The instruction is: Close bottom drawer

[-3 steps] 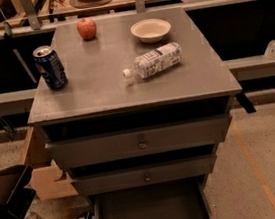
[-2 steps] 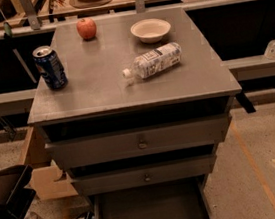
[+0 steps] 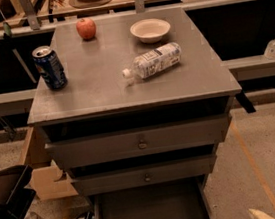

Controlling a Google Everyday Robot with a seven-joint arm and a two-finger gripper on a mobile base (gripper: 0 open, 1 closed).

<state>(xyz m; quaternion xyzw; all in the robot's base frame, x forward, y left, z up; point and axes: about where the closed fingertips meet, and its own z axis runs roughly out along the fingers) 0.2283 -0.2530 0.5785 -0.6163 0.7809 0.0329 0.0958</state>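
The task is at its opening step: the approach. The bottom drawer (image 3: 151, 211) of the grey cabinet (image 3: 99, 89) stands pulled well out toward the camera at the lower edge of the view, its plain floor bare and its front cut off by the frame. The two knobbed drawers above it (image 3: 181, 137) (image 3: 185, 168) sit slightly out as well, but they are not the job.

Only a pale tip of the gripper (image 3: 260, 215) shows, low in the bottom right corner, to the right of the open drawer and apart from it, over the speckled floor. Whether it is open or closed cannot be told from so small a sliver, and the rest of the arm is out of view, so its pose is unknown beyond being low and off to the side.

The next move, as I judge it, calls for bringing the gripper round to the drawer's flat front and pushing straight in toward the cabinet (an off-centre push could skew the tray on its runners).

On the cabinet top a soda can (image 3: 50, 67), an apple (image 3: 86, 28), a bowl (image 3: 150, 29) and a water bottle (image 3: 154, 61) lying on its side are not involved.
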